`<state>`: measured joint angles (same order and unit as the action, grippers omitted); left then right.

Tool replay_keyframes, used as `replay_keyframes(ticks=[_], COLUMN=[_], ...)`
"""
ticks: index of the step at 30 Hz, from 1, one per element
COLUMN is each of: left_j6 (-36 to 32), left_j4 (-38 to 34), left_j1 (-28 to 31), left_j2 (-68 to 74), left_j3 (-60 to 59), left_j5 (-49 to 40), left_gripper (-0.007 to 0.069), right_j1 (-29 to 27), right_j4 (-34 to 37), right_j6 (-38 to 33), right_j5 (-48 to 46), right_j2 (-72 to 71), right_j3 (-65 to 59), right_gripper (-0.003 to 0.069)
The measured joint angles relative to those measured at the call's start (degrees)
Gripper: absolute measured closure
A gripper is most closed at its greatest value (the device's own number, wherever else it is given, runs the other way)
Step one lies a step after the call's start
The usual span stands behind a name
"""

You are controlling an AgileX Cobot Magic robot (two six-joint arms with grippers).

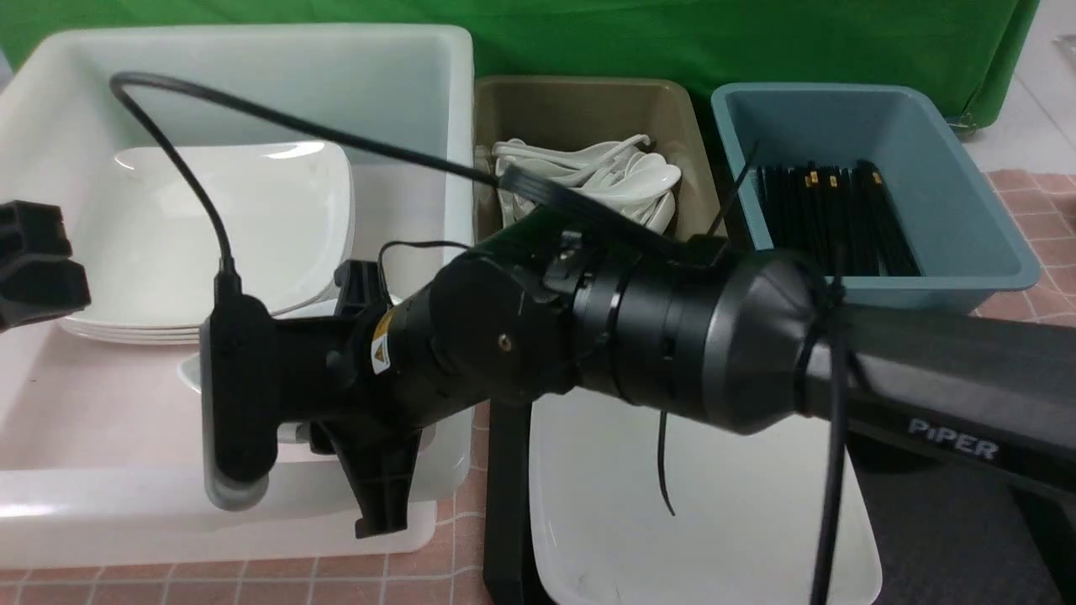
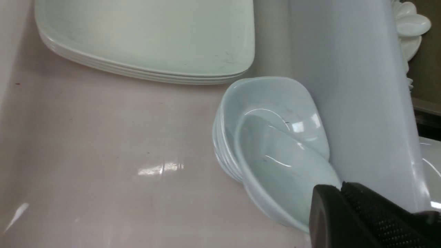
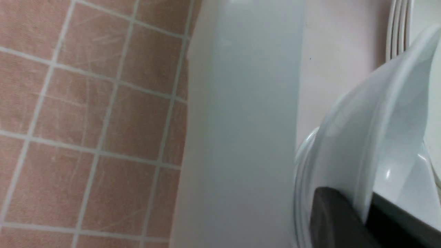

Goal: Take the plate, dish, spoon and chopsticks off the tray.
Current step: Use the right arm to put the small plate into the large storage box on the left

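Note:
My right gripper point(image 3: 365, 203) is shut on the rim of a small white dish point(image 3: 348, 137), one jaw inside and one outside. It holds the dish point(image 2: 275, 165) tilted over a stack of like dishes point(image 2: 220, 148) inside the white tub point(image 1: 252, 59). In the front view its wrist camera hides the fingertips. My left gripper point(image 2: 341, 186) is shut and empty, hovering at the tub's left side point(image 1: 38, 260). The large white plate point(image 1: 706, 504) lies on the black tray point(image 1: 507, 504). No spoon or chopsticks show on the tray's visible part.
A stack of large white plates point(image 1: 218, 227) lies at the back of the white tub. An olive tub point(image 1: 588, 109) holds white spoons and a blue tub point(image 1: 950, 193) holds black chopsticks. My right arm point(image 1: 756, 353) stretches across the tray.

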<state>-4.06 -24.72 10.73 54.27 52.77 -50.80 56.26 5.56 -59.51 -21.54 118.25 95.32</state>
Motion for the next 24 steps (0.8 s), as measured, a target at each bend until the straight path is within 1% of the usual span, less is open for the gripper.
replay_keyframes(ticks=[2, 4, 5, 6, 7, 8, 9, 13, 15, 17, 18, 20, 21, 22, 23, 24], left_j6=[0.0, 0.0, 0.0, 0.0, 0.0, 0.0, 0.0, 0.0, 0.0, 0.0, 0.0, 0.0, 0.0, 0.0, 0.0, 0.0], left_j4=[-0.4, -0.5, -0.5, -0.6, -0.6, -0.6, -0.6, -0.7, -0.7, -0.7, -0.7, -0.7, -0.7, -0.7, -0.7, -0.7], left_j1=[0.0, 0.0, 0.0, 0.0, 0.0, 0.0, 0.0, 0.0, 0.0, 0.0, 0.0, 0.0, 0.0, 0.0, 0.0, 0.0], left_j2=[0.0, 0.0, 0.0, 0.0, 0.0, 0.0, 0.0, 0.0, 0.0, 0.0, 0.0, 0.0, 0.0, 0.0, 0.0, 0.0], left_j3=[0.0, 0.0, 0.0, 0.0, 0.0, 0.0, 0.0, 0.0, 0.0, 0.0, 0.0, 0.0, 0.0, 0.0, 0.0, 0.0], left_j5=[0.0, 0.0, 0.0, 0.0, 0.0, 0.0, 0.0, 0.0, 0.0, 0.0, 0.0, 0.0, 0.1, 0.1, 0.1, 0.1], left_gripper=[0.0603, 0.0603, 0.0603, 0.0603, 0.0603, 0.0603, 0.0603, 0.0603, 0.0603, 0.0603, 0.0603, 0.0603, 0.0603, 0.0603, 0.0603, 0.0603], right_j1=[0.0, 0.0, 0.0, 0.0, 0.0, 0.0, 0.1, 0.1, 0.1, 0.1, 0.1, 0.1, 0.0, 0.0, -0.2, -0.9], right_j4=[-0.8, -2.9, -2.9, -4.7, -6.0, -6.3, -9.7, -15.2, -16.9, -18.0, -18.6, -20.5, -22.7, -22.7, -24.2, -25.5], right_j6=[-0.1, 0.6, 0.8, 3.1, 5.3, 5.3, 9.9, 17.2, 21.0, 24.8, 27.1, 30.6, 32.3, 32.5, 33.5, 34.9], right_j5=[1.0, 1.5, 1.5, 1.6, 1.4, 1.4, 0.7, -3.0, -8.9, -15.8, -20.0, -27.7, -33.1, -34.0, -37.4, -42.2], right_j2=[0.7, 0.7, 0.7, 0.7, 0.6, 0.6, 0.4, -1.1, -3.2, -5.5, -7.1, -10.7, -12.9, -13.3, -14.9, -17.8], right_j3=[0.1, 0.3, 0.3, 0.4, 0.4, 0.5, 0.8, 0.9, 1.4, 2.3, 3.2, 5.3, 6.7, 6.9, 7.8, 8.7], right_gripper=[0.0522, 0.0458, 0.0451, 0.0393, 0.0357, 0.035, 0.0289, 0.0236, 0.0229, 0.0236, 0.0252, 0.0315, 0.0382, 0.0394, 0.0447, 0.054])
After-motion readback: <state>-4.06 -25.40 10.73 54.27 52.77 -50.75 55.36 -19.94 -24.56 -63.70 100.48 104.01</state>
